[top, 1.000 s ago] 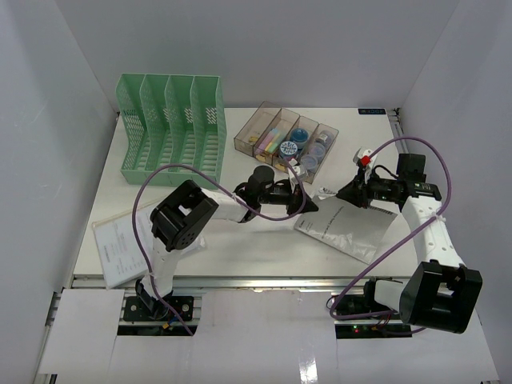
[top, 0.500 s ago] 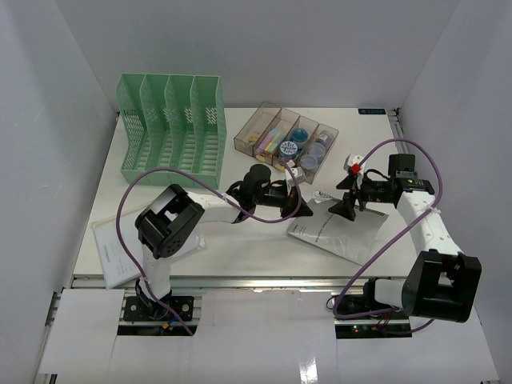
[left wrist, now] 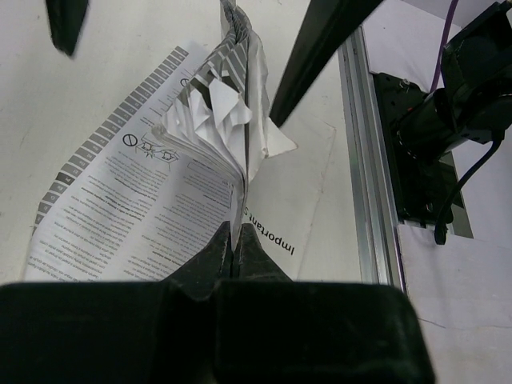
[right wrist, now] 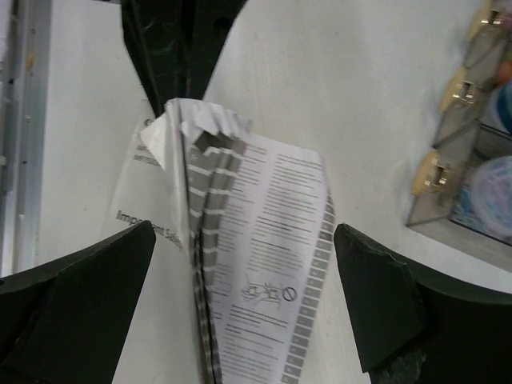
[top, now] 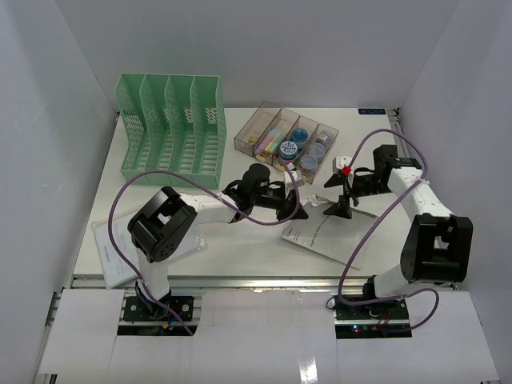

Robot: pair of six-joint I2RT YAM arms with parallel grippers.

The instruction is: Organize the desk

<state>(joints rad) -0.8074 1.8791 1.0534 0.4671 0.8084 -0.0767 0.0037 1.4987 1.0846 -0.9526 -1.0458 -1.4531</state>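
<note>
The left gripper (left wrist: 238, 240) is clamped on the folded edge of an instruction leaflet (left wrist: 144, 200), holding that edge raised above the desk (top: 240, 248). The right gripper (right wrist: 248, 296) stands wide open astride the leaflet's raised fold, gripping nothing.

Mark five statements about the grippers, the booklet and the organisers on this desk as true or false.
1. The left gripper is shut on the white printed paper booklet. True.
2. The right gripper is clamped on the booklet. False: its jaws stand wide open, one on either side of the booklet.
3. The green slotted plastic file rack stands at the far left of the large flat white desk. True.
4. The clear four-compartment plastic tray is empty. False: its compartments hold small items, one of them round and blue.
5. The booklet sits in the file rack. False: it lies on the desk between the arms, one end pinched up.
</note>
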